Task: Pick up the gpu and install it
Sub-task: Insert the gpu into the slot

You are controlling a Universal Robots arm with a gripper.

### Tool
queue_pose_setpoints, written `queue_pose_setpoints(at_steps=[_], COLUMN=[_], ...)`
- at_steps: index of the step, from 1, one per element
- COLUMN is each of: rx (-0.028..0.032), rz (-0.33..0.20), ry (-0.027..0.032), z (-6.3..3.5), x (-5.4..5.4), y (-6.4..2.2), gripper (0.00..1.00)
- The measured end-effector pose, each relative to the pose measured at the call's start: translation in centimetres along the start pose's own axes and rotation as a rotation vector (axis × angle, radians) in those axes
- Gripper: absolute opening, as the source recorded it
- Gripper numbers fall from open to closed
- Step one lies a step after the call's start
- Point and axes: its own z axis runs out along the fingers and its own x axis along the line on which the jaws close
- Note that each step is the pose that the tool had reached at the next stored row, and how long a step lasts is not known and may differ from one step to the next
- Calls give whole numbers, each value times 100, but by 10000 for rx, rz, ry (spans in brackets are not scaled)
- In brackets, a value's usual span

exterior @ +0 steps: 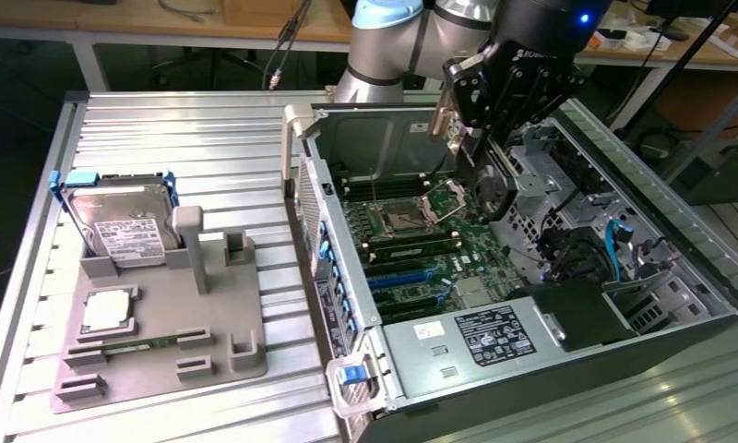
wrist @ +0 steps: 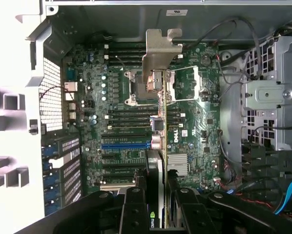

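Note:
The gpu point(wrist: 160, 146) hangs edge-on over the open computer case, its silver bracket point(wrist: 162, 48) at the far end above the processor socket point(wrist: 146, 87). My gripper point(wrist: 158, 190) is shut on it, one black finger point(wrist: 134, 204) on each side of the card. In the exterior view the gripper point(exterior: 490, 138) stands above the case's far half, and the gpu point(exterior: 493, 189) dangles below it with its black face showing, just above the green motherboard point(exterior: 406, 245). The card is clear of the board and sits in no slot.
Black and blue expansion slots point(wrist: 126, 145) lie on the motherboard beside the card. The case point(exterior: 344, 277) has a power supply point(exterior: 493, 337) and blue cables point(exterior: 609, 249). On the exterior view's left, a grey fixture point(exterior: 221, 314) holds a hard drive point(exterior: 121, 226), a processor point(exterior: 108, 312) and a memory stick point(exterior: 129, 346).

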Motion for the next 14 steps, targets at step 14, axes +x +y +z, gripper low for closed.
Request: queue_pose_setpoints(at_steps=[14], rx=[-13], rz=[-270], ry=[13], z=[0], x=[0], y=[0], gripper=[27])
